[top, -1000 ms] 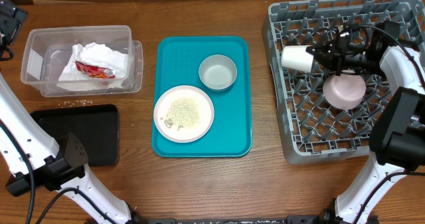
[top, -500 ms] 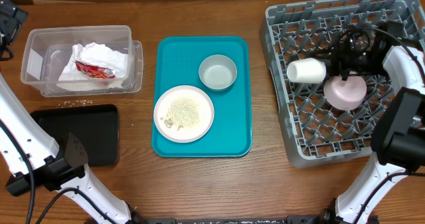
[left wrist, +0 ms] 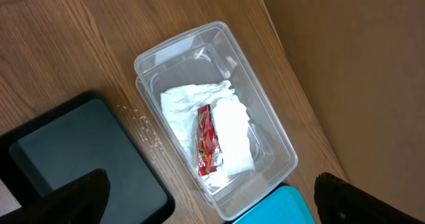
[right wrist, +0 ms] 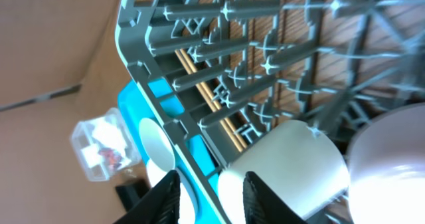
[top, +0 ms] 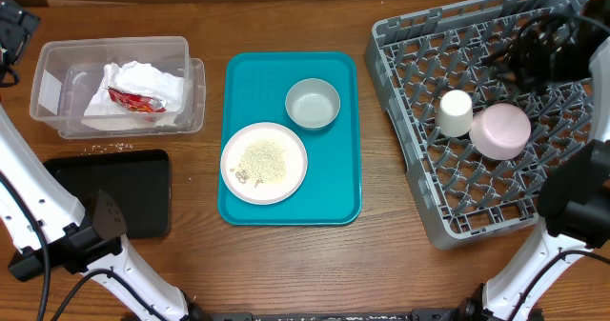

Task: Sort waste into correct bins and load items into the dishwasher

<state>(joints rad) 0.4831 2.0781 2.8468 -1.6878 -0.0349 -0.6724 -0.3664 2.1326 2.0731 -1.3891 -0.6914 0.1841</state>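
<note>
The grey dishwasher rack (top: 419, 183) sits askew at the right. A white cup (top: 456, 112) stands in it upside down against an upturned pink bowl (top: 501, 130). My right gripper (top: 503, 62) hovers above the rack's far part, clear of the cup. In the right wrist view its jaws (right wrist: 211, 199) stand apart around nothing, with the cup (right wrist: 285, 171) just beyond one finger. Chopsticks (right wrist: 211, 99) lie among the pegs. The plate (top: 264, 162) with rice bits and a grey bowl (top: 312, 104) rest on the teal tray (top: 338, 202). My left gripper (left wrist: 219, 201) is open, high over the clear tub (left wrist: 279, 157).
The clear tub (top: 57, 83) holds a white napkin (top: 138, 78) and a red wrapper (top: 135, 100). A black tray (top: 119, 192) lies in front of it, with rice bits (top: 110, 148) on the table between them. A cardboard wall stands behind the table.
My right gripper carried the cup rightward, let it go beside the pink bowl and pulled back toward the far right. The rack swung round and shifted. The left arm stayed put.
</note>
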